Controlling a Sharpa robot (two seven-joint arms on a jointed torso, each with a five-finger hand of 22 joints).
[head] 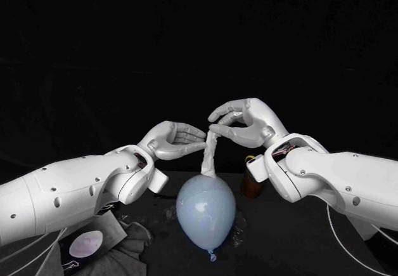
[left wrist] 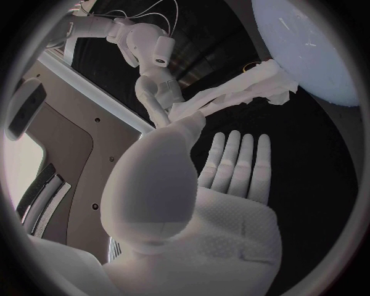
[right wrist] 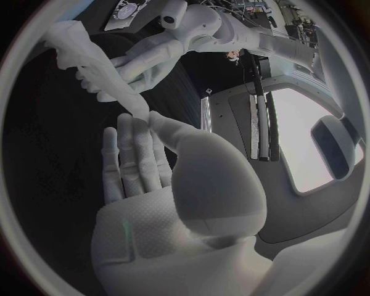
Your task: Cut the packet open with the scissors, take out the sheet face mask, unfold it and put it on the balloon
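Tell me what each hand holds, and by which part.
Only the right hand holds the sheet face mask: right hand pinches its top end, left hand is open beside it; its lower end touches the balloon.

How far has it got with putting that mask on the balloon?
Already done: the mask is out and bare. In hand: the right hand alone holds it up as a bunched strip whose lower end reaches the top of the balloon. Left to do: spreading it open and laying it over the balloon.
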